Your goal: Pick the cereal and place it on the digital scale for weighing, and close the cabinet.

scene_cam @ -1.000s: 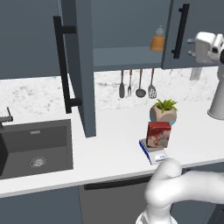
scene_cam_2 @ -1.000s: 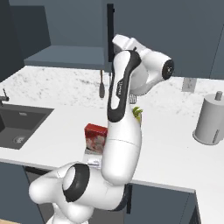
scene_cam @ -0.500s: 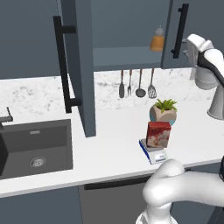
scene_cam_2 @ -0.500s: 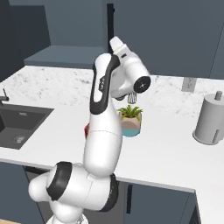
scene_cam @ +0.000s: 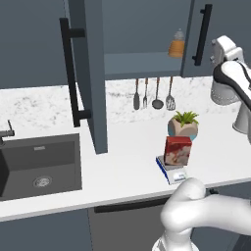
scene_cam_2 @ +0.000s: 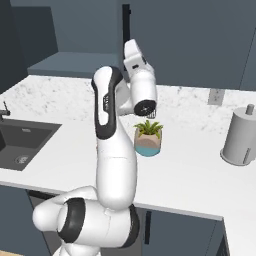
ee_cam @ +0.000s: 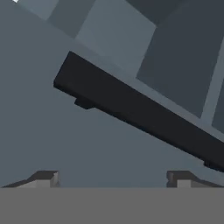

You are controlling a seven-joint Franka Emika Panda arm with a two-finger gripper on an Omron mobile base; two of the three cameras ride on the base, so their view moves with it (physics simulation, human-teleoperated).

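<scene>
The cereal (scene_cam: 177,150), a red box, stands upright on the digital scale (scene_cam: 172,172) on the white counter. Above, the cabinet (scene_cam: 142,29) is open: its left door (scene_cam: 90,73) swings far out and its right door (scene_cam: 223,19) stands ajar. My gripper (ee_cam: 111,180) is open, fingertips (ee_cam: 43,177) wide apart with nothing between them. It is raised close to the right door, facing the flat door panel (ee_cam: 65,140) just to the right of the black bar handle (ee_cam: 140,113). In the right base view my hand (scene_cam_2: 134,55) points up at that handle (scene_cam_2: 126,20).
An orange bottle (scene_cam: 177,44) sits on the cabinet shelf. A potted plant (scene_cam: 183,125) stands just behind the cereal, with utensils (scene_cam: 157,93) hanging on the wall. A sink (scene_cam: 39,164) lies at the left and a paper towel roll (scene_cam_2: 240,140) at the right.
My arm has swung its elbow leftward in the right base view and brought the hand up against the right cabinet door. The cereal and scale have not moved.
</scene>
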